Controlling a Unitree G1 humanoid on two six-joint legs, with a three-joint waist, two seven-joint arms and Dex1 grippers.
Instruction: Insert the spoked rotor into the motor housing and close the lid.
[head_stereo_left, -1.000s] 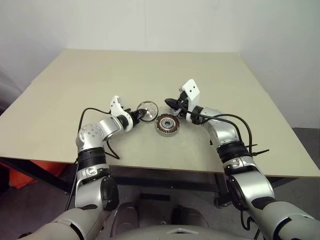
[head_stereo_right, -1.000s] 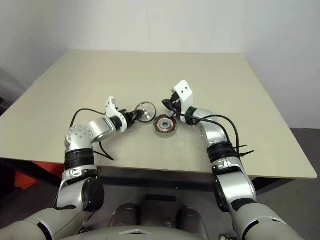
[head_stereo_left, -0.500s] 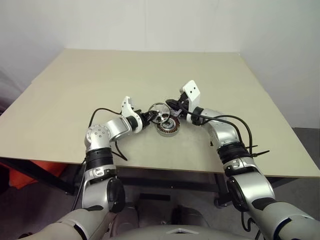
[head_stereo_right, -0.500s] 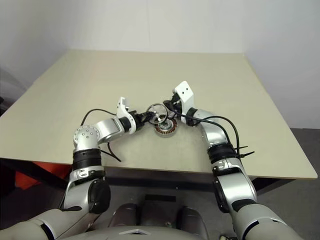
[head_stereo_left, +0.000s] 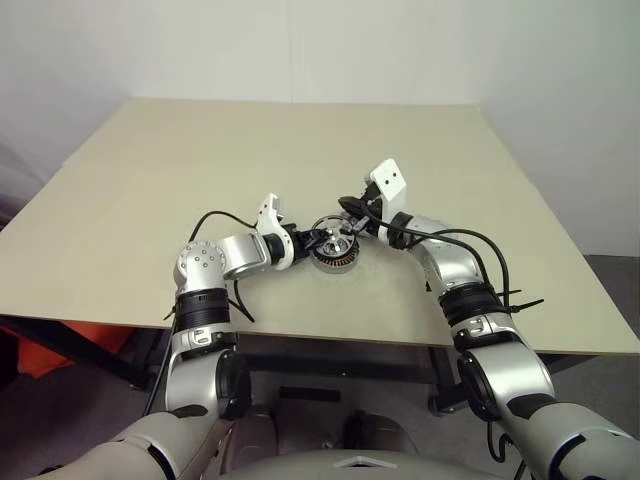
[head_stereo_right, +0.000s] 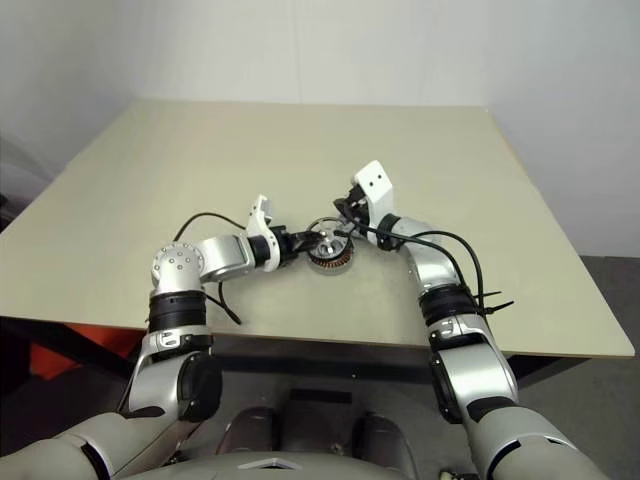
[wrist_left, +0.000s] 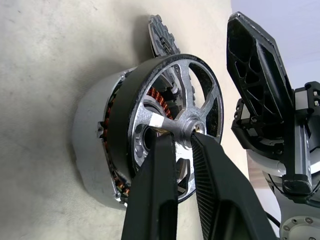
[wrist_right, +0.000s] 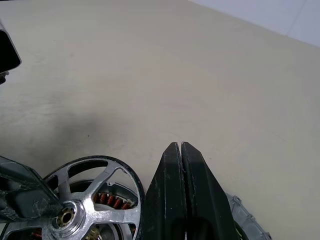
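Note:
The motor housing (wrist_left: 92, 145), a thick round ring with copper windings, lies on the tan table (head_stereo_left: 250, 150) between my arms. My left gripper (wrist_left: 182, 142) is shut on the spoked rotor (wrist_left: 200, 85) at its hub and holds the shiny wheel slightly tilted against the housing's open top. I cannot tell whether the rotor is seated. The lid (wrist_left: 161, 34), a grey disc with a notched edge, lies flat just behind the housing. My right gripper (wrist_right: 178, 146) is shut and empty, hovering by the far right side of the housing, above the lid (wrist_right: 246, 220).
Black cables loop from both wrists back toward the forearms. Bare tabletop stretches away behind the parts to the far edge (head_stereo_left: 300, 100) and out to both sides.
My left gripper has carried the rotor rightward from beside the housing and tipped it down onto the housing's top. The right gripper has hardly moved.

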